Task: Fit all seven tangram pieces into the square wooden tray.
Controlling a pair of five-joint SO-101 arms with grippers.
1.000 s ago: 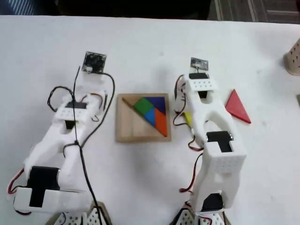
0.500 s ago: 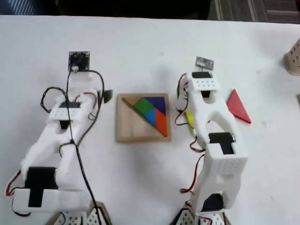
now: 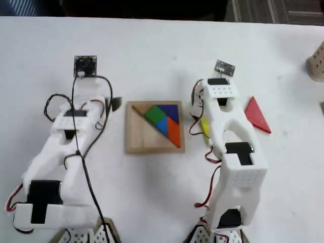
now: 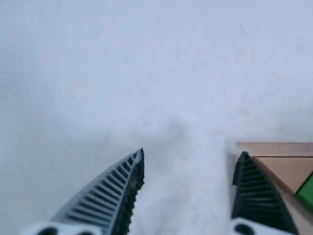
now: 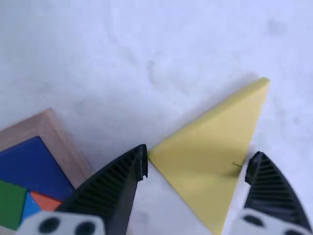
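Picking stage, by judgement: right gripper (image 5: pixel 199 152), spread, over yellow triangle (image 5: pixel 215 122) right of tray (image 3: pixel 139 139); left gripper (image 4: pixel 191 152) spread, empty. Next: pinch, lift into tray's bare lower-left half.

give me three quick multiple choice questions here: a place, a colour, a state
1. The red triangle lies: A on the table, outside the tray; B in the tray; C on the floor.
2. The right hand hangs over a triangle that is: A green; B yellow; C red.
3. The left hand is: A shut on a piece; B shut, empty; C open, empty.
Answers: A, it rests on bare table; B, the yellow triangle sits in its open gap; C, only table shows in its gap.
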